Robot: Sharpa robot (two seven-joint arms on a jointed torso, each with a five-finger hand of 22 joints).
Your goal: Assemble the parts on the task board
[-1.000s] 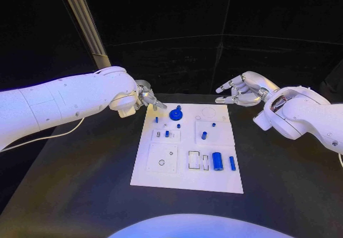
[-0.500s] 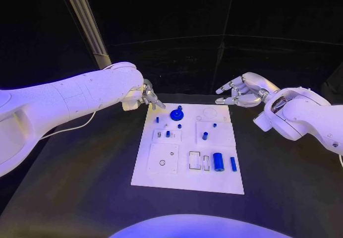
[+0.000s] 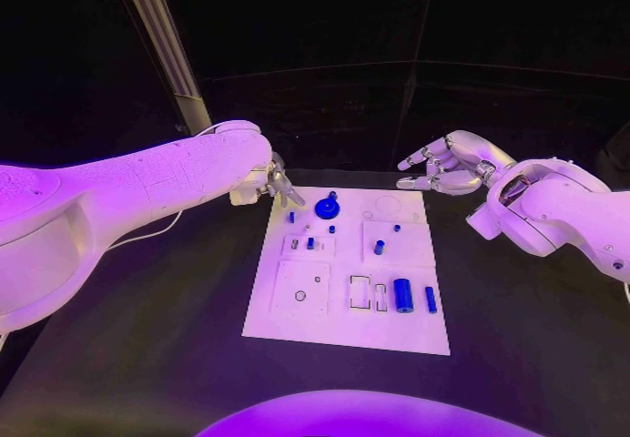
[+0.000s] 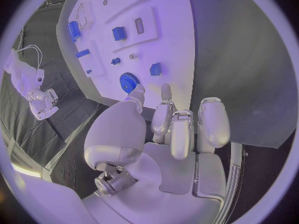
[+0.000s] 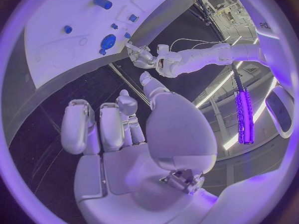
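We're hovering the left hand near the far left corner of the board, fingers apart, holding nothing; right hand also empty w/ fingers spread. Blue gear sits just beside: come down slowly, fingers centred over the small blue block left of it.

White task board, blue parts, black table, silver fingers

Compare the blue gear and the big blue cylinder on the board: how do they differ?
The blue gear is round, flat and toothed, near the task board's far edge by the left hand. The big blue cylinder is smooth and elongated, lying on its side in the near right area, away from either hand. Both are blue and unheld.
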